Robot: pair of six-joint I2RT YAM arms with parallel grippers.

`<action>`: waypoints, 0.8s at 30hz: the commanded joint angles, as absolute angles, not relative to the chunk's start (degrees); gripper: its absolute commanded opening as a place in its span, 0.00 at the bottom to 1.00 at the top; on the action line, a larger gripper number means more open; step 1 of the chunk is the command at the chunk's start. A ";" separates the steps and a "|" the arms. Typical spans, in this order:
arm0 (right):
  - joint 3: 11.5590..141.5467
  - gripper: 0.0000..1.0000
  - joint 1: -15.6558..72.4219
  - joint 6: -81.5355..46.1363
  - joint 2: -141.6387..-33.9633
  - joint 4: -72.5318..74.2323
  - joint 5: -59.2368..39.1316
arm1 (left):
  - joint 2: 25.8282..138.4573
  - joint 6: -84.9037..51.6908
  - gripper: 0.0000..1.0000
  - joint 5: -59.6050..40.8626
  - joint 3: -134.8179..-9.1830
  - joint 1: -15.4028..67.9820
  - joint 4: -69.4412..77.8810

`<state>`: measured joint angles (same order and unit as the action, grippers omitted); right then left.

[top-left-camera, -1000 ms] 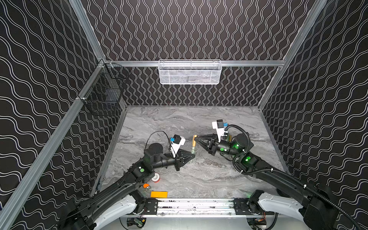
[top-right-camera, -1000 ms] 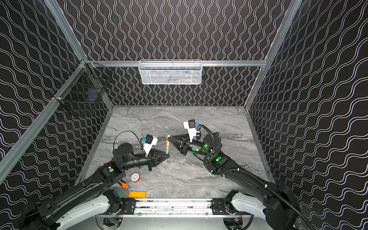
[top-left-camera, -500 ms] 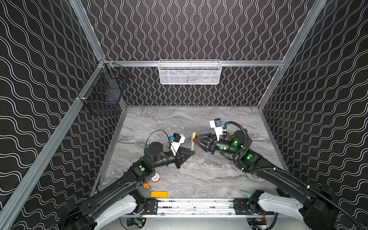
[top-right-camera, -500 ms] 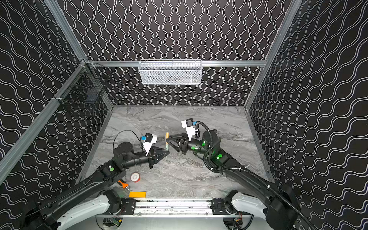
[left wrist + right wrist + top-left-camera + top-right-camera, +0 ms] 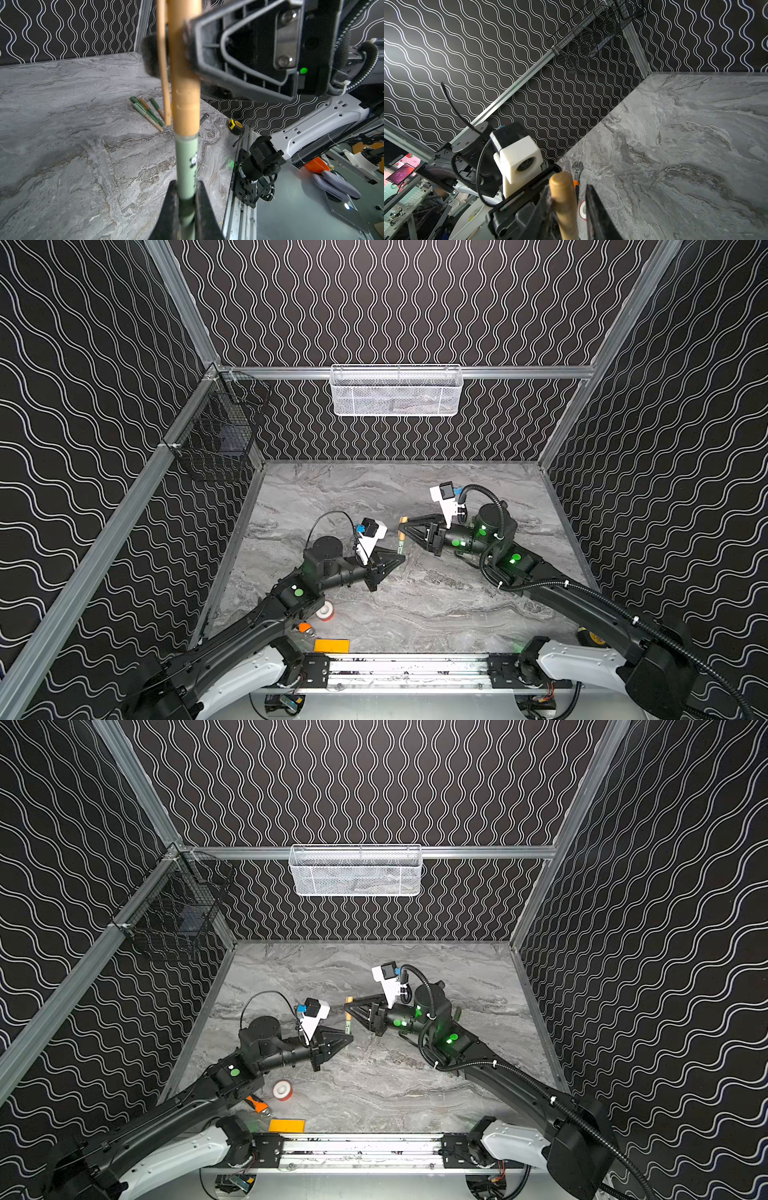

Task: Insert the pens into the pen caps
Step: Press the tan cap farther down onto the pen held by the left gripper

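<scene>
Mid-air above the middle of the tabletop, the left gripper [image 5: 186,185] is clamped low on a pale green pen [image 5: 187,162]. It holds the pen roughly upright, which leaves the upper barrel free for capping. The tan cap [image 5: 184,83] sits over the pen's top, and no dark tip shows where cap meets barrel, so the cap looks fully or almost fully seated.

The right gripper [image 5: 568,188] reaches in from the opposite side and brackets the cap. In its wrist view one finger lies against the cap and a gap shows at the other, so the jaws stand slightly apart rather than pinching. With the arms opposed, one can steady the barrel while the other pushes along its length, clear of the marble surface. Both top views show the pair meeting between the two arms.

Four other pens [image 5: 147,113], apparently capped, lie bunched toward the tabletop's right edge, near a small wrench [image 5: 204,116] and a tape measure [image 5: 235,125].
</scene>
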<state>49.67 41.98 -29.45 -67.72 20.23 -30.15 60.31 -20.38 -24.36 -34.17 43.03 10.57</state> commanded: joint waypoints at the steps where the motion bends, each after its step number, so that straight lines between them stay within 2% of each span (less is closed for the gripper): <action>1: 50.68 0.23 42.02 -28.82 -68.13 19.34 -30.55 | 60.46 -18.98 0.00 -23.99 -34.38 43.07 12.04; 5: 50.43 0.13 42.11 -28.53 -68.12 18.92 -30.94 | 60.43 -19.00 0.00 -24.17 -34.58 43.07 12.22; 9: 50.53 0.08 42.19 -27.88 -68.20 17.20 -32.14 | 59.62 -18.93 0.00 -24.53 -34.97 43.14 12.54; 14: 50.84 0.00 42.19 -25.81 -69.06 14.19 -37.57 | 56.61 -17.63 0.00 -28.79 -33.79 43.07 19.28; 24: 50.12 0.00 42.10 -19.02 -68.07 6.71 -52.01 | 54.45 -16.35 0.00 -37.38 -36.61 43.07 25.92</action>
<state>50.94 41.93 -22.65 -67.64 20.12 -43.92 55.22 -20.36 -32.80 -34.63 42.98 8.86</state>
